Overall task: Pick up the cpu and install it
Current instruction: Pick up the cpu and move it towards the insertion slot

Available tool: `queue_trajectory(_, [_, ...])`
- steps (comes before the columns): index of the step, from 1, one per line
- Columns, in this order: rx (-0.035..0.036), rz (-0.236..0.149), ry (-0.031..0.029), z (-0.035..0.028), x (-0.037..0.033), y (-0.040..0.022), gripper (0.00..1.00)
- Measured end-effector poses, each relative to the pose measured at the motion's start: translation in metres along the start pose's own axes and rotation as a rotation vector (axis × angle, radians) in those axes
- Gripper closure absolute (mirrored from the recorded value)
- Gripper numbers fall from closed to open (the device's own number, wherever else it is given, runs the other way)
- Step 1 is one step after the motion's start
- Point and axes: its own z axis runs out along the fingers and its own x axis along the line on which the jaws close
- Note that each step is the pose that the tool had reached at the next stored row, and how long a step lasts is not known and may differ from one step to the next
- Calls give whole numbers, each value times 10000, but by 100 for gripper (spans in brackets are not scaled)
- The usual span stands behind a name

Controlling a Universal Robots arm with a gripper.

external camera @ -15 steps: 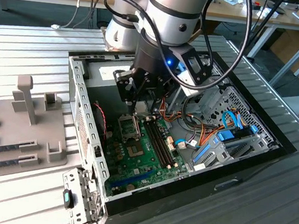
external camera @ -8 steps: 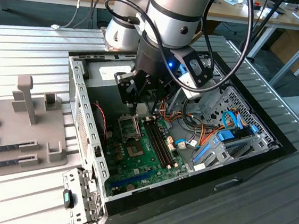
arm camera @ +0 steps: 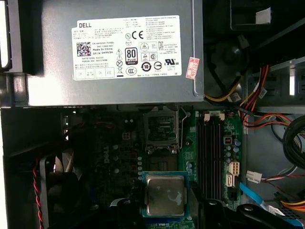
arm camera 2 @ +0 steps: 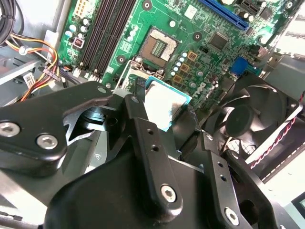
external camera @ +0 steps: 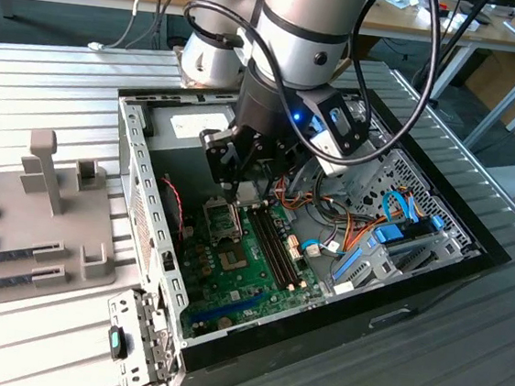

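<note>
The cpu (arm camera: 164, 194) is a small square chip with a dull silver top and a thin green rim. It hangs a little above the green motherboard (arm camera 2: 200, 21), and my gripper (arm camera 2: 164, 104) is shut on two of its opposite edges. In the second wrist view a black finger (arm camera 2: 139, 90) presses one side of the cpu (arm camera 2: 162, 101). The open socket (arm camera: 161, 131) with its raised metal frame lies just beyond the chip, under the power-supply box. In the exterior view my gripper (external camera: 240, 187) hovers inside the open computer case, right over the socket (external camera: 221, 217).
A grey power-supply box (arm camera: 119, 52) fills the case's back. Memory slots (arm camera: 209, 152) run beside the socket, with a black fan (arm camera 2: 248, 114) on its other side. Coloured cables (external camera: 328, 219) crowd the exterior view's right. A grey fixture tray (external camera: 34, 216) lies left of the case wall (external camera: 138, 190).
</note>
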Motion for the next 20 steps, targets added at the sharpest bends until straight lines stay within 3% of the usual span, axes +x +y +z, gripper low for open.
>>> queue_trajectory(20, [143, 1, -2, 98, -76, -97, 53])
